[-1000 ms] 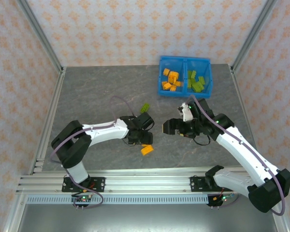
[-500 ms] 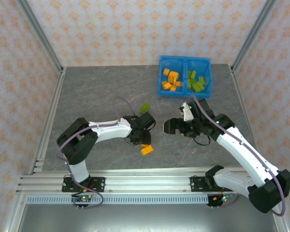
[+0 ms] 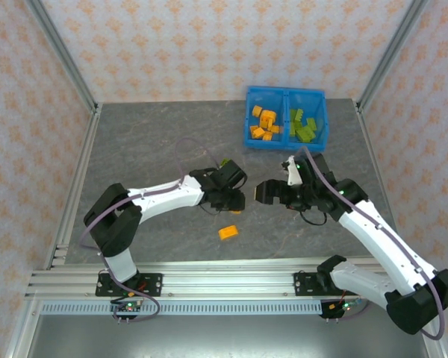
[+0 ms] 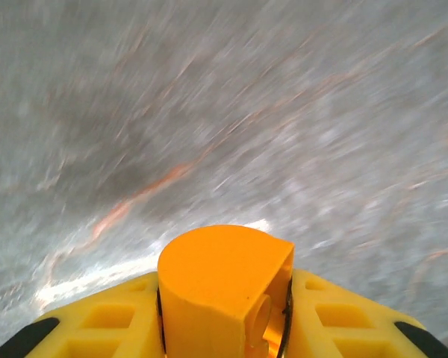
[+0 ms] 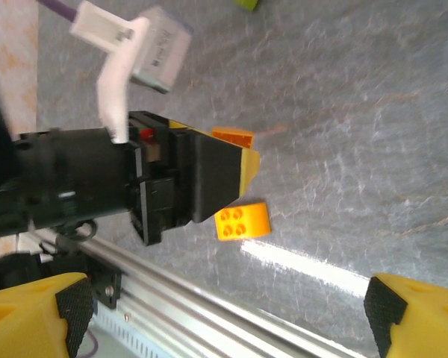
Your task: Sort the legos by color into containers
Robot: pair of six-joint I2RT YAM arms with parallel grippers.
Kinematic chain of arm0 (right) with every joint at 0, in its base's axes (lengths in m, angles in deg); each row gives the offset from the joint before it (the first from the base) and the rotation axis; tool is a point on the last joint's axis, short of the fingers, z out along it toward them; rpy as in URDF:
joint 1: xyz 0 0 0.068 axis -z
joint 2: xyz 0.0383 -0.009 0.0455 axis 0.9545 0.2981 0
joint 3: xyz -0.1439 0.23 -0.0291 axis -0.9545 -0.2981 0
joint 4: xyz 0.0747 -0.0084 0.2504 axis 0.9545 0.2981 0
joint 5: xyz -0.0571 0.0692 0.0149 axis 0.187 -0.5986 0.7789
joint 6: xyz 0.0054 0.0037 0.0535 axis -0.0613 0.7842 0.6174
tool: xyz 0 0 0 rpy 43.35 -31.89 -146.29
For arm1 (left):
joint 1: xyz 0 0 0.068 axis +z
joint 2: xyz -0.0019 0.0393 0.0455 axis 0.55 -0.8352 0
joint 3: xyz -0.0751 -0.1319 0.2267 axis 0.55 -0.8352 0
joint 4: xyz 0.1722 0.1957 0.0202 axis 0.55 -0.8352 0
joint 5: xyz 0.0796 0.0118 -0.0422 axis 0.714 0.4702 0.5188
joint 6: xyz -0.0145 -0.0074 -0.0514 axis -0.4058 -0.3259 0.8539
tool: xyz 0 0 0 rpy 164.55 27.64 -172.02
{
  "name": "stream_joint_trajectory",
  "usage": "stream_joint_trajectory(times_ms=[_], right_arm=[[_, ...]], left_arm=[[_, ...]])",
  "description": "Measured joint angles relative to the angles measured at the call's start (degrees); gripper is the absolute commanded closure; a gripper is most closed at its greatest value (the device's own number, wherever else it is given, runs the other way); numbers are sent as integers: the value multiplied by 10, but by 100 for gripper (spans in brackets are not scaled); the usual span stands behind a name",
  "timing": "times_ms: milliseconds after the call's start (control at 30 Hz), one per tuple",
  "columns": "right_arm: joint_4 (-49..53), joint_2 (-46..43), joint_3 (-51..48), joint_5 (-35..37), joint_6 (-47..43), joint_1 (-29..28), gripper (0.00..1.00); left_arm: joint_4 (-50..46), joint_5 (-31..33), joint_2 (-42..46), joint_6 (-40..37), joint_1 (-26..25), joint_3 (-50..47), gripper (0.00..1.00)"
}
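Grey worktop (image 3: 149, 149): bin (image 3: 284, 145) at far edge holds sorted legos (image 3: 265, 123). Left gripper (image 3: 231, 195) pinches 1 orange brick (image 4: 224, 276); right gripper (image 3: 265, 192) spread wide, empty. Left to sort: that, loose orange brick (image 3: 227, 232), green brick (image 5: 246, 4).

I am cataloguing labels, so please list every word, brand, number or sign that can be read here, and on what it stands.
No text can be read. The blue bin, the held orange brick, the loose orange brick and the white module show no legible mark; anything printed there is too small or blurred.
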Motion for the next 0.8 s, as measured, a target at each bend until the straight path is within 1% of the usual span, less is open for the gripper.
stream_joint_trajectory(times_ms=[67, 167, 267, 333, 467, 633, 733, 800], right_arm=[[-13, -12, 0, 30, 12, 0, 3], [-32, -25, 0, 84, 33, 0, 2], [-46, -30, 3, 138, 53, 0, 2], [-53, -30, 9, 164, 63, 0, 2], [-63, -33, 18, 192, 76, 0, 2], [-63, -49, 18, 208, 82, 0, 2], [-63, -58, 20, 215, 82, 0, 2], [-61, -61, 24, 218, 82, 0, 2]], left_arm=[[-1, 14, -3, -15, 0, 43, 72], [-8, 47, -33, -41, 0, 141, 72], [-14, 78, -97, -63, 6, 261, 72], [-18, 90, -154, -73, 16, 347, 72], [-39, 97, -268, -83, 49, 503, 72], [-82, 113, -425, -88, 92, 729, 72], [-86, 120, -487, -87, 108, 817, 72], [-83, 121, -505, -85, 115, 837, 71]])
